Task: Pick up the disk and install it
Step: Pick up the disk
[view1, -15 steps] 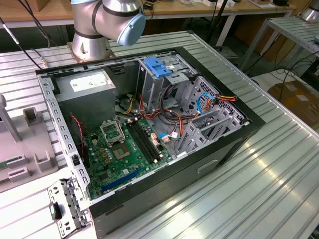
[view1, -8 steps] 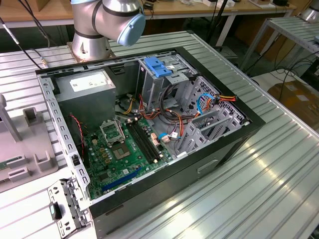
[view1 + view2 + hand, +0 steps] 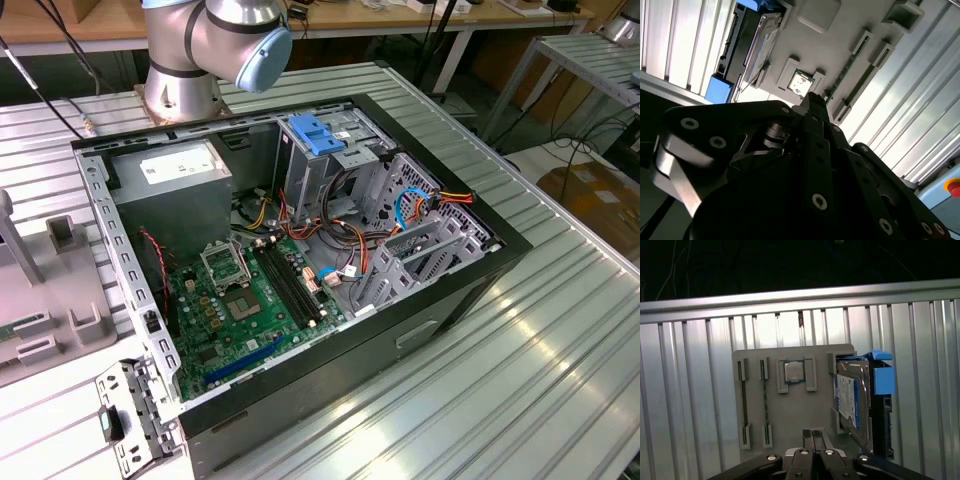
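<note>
On the exterior view's left a gray tray [image 3: 90, 290] lies on the worktop [image 3: 560, 340] beside the open computer case [image 3: 420, 335], while in both wrist views the disk [image 3: 855, 405] [image 3: 742, 45] stands on edge in that tray, with the gripper [image 3: 812, 432] [image 3: 812, 98] pressed together on nothing, apart from it.

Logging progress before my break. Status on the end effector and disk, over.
End effector shut, empty, pointed at the grey holder. Disk on edge in the holder, not yet picked. Processor chip sits beside it, apart.
</note>
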Robot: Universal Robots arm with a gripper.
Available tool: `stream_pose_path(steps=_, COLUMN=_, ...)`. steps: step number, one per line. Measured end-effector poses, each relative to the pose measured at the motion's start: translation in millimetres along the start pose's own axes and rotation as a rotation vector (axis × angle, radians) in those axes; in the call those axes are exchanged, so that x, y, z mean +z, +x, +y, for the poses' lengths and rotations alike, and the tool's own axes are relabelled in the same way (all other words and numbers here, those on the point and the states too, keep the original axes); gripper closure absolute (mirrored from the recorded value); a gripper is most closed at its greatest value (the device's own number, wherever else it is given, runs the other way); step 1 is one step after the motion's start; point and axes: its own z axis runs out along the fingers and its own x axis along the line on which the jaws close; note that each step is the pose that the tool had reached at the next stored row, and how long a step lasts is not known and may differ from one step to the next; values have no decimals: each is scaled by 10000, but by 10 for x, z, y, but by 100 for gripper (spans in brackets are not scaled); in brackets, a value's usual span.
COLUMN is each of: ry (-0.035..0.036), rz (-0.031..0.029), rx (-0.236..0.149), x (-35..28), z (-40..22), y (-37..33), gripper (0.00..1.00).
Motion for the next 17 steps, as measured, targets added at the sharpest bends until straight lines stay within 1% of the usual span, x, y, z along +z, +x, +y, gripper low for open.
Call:
stream_pose_path(steps=4, ry=1, rz=-2, rx=0, x=1, z=0, y=-3, gripper=89)
stream_pose_path(steps=17, ry=-1, rz=-4, rx=0, x=4, z=6, y=-50, gripper=89)
